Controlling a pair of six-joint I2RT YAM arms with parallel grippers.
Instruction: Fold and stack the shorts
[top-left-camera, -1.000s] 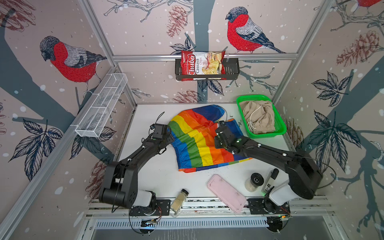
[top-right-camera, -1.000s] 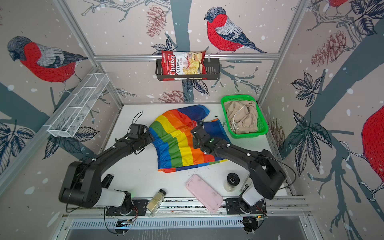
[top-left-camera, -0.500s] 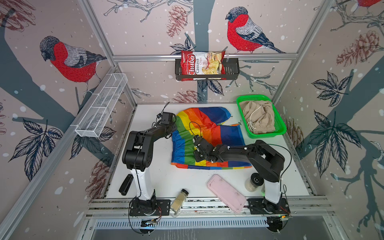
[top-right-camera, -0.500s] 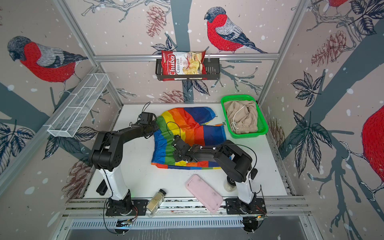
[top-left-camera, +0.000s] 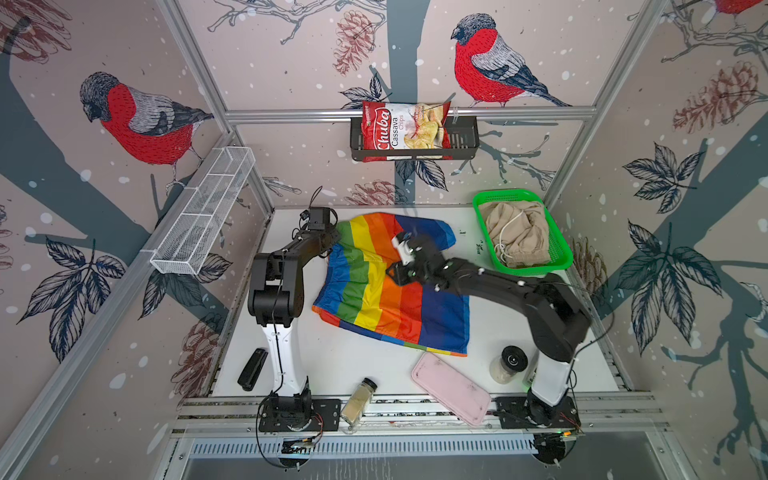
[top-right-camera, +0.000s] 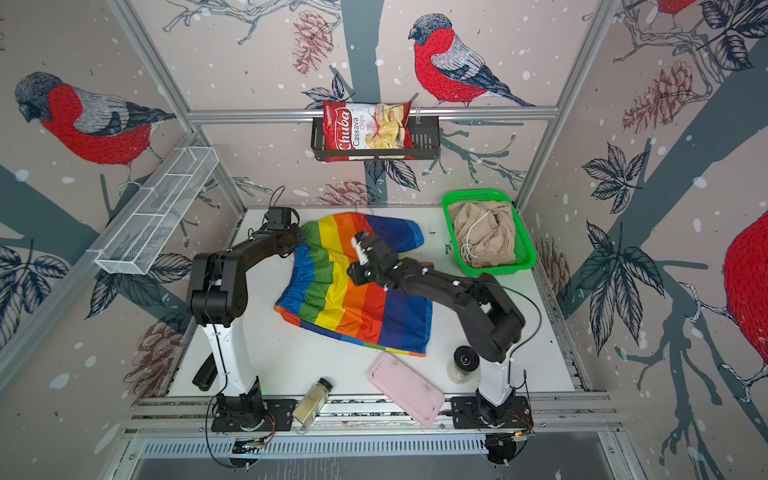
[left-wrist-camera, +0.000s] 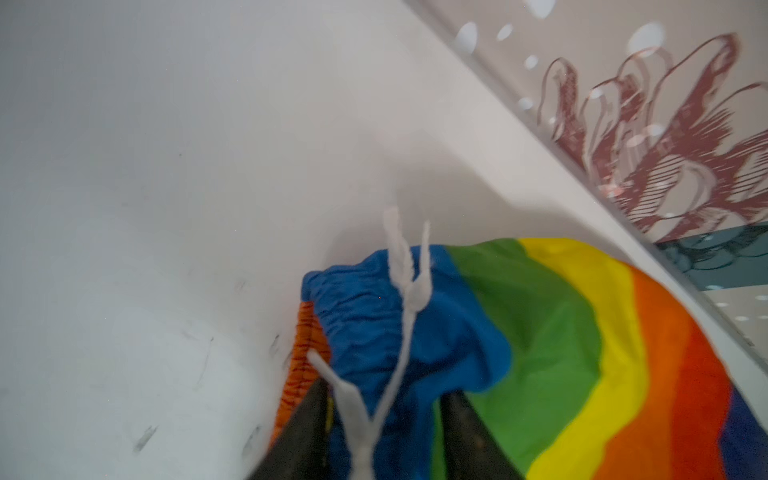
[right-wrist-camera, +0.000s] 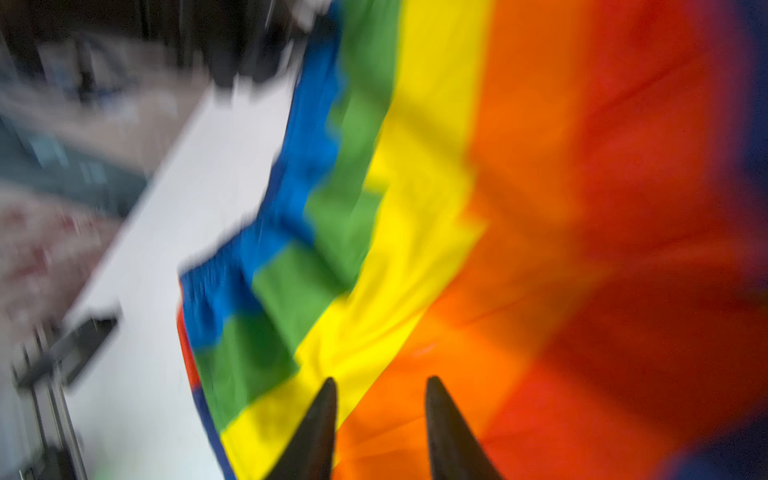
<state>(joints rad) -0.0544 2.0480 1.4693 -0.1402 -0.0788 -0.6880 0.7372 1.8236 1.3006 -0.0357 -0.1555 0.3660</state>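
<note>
The rainbow shorts (top-left-camera: 374, 299) (top-right-camera: 345, 303) are lying spread out mid-surface (top-left-camera: 353, 361) in both top views. Gathered waistband side is facing the left arm and one leg is reaching toward the back edge. Not folded yet.

Left hand (top-left-camera: 333, 237) is sitting at the far waistband corner. In the left wrist view that hand (left-wrist-camera: 386, 390) is showing bunched blue waistband and the white drawstring (left-wrist-camera: 405, 316) between its fingers (left-wrist-camera: 299, 436). The fingers are standing apart, but I can't tell whether they're pinching the cloth or just straddling it.

Right hand (top-left-camera: 395, 273) is hovering over the orange/red stripes near the middle of the shorts. The right wrist view is motion-blurred, but the fingers (right-wrist-camera: 316, 436) are showing parted with nothing between them, so released.

Beige shorts (top-left-camera: 515, 232) are sitting crumpled in the green basket (top-left-camera: 540, 268) at the back-right corner, well apart from the rainbow pair.

Pink case (top-left-camera: 451, 390) is lying just beside the front hem. Spice jar (top-left-camera: 359, 399) and black-lidded jar (top-left-camera: 509, 363) are sitting along the front edge.
</note>
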